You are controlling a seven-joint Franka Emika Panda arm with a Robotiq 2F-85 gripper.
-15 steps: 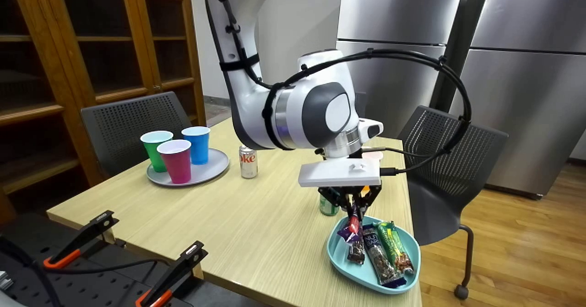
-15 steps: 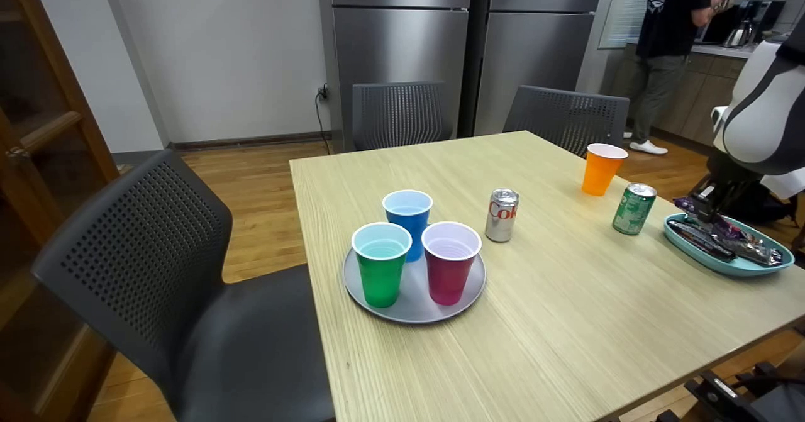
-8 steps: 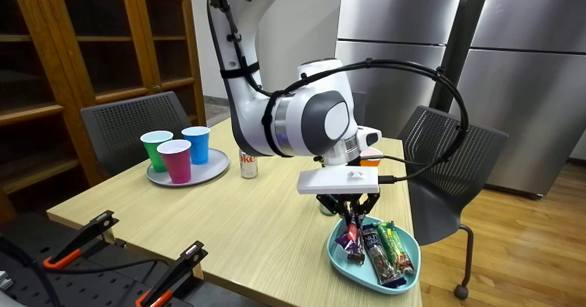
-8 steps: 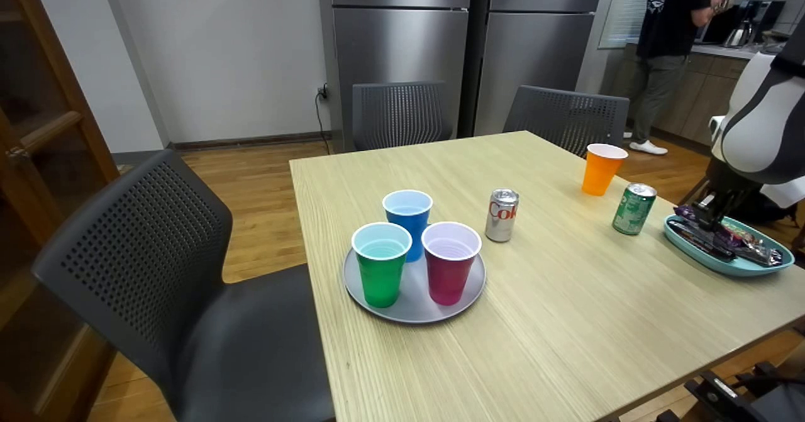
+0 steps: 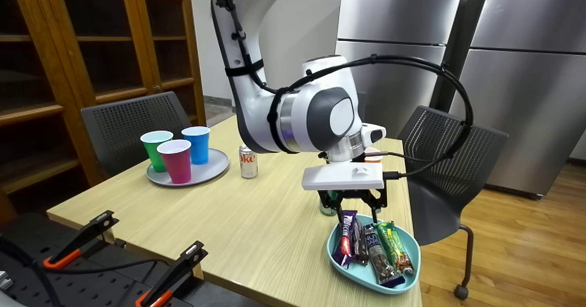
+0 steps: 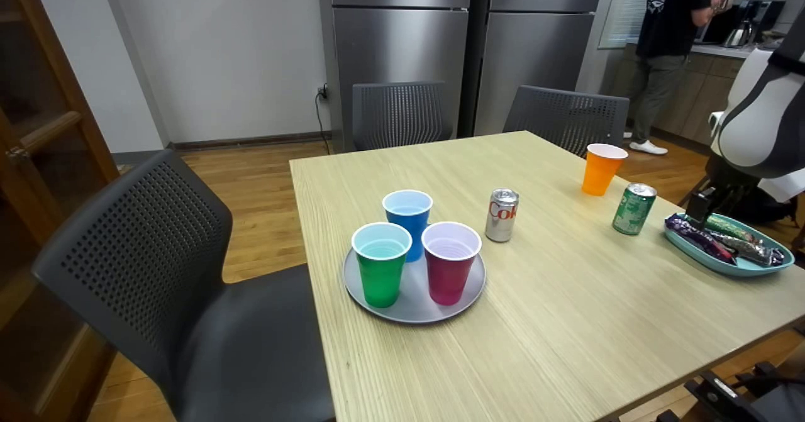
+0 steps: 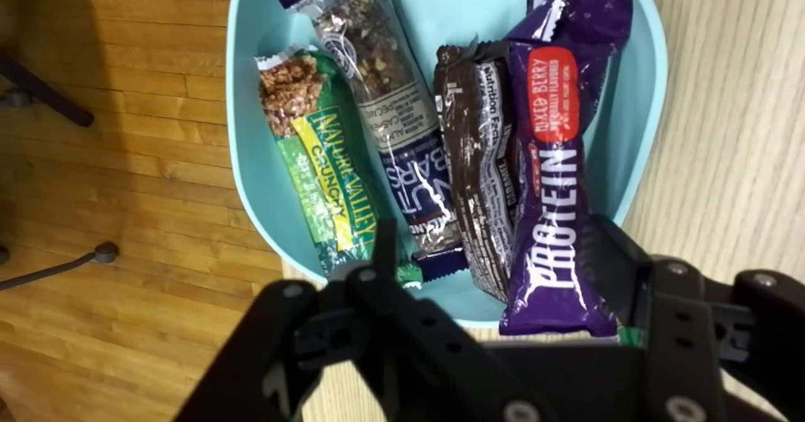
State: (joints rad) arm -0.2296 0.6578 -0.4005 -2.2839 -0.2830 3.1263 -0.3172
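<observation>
I'm hovering my claw (image 5: 358, 220) at the bowl (image 7: 465, 7), jaws standing apart; purple protein bar (image 7: 550, 183), brown bar (image 7: 468, 164), nut bar (image 7: 393, 120), green bar (image 7: 333, 170) lying inside.

Your black two-fingered gripper (image 7: 494, 236) holds its jaws spread over a light-blue rounded dish (image 7: 465, 7), one finger (image 7: 622, 252) just beside a glossy purple-wrapped, red-labelled protein bar (image 7: 553, 183); whether they touch is unclear. Leftward in this view you have a brown-wrapped bar (image 7: 481, 170), a clear-and-navy-wrapped nut bar (image 7: 393, 120) and a green-and-yellow-wrapped granola bar (image 7: 327, 177), side by side. Right of the dish: pale wood-grain tabletop (image 7: 723, 126); far left: brown plank floor (image 7: 163, 189).
</observation>
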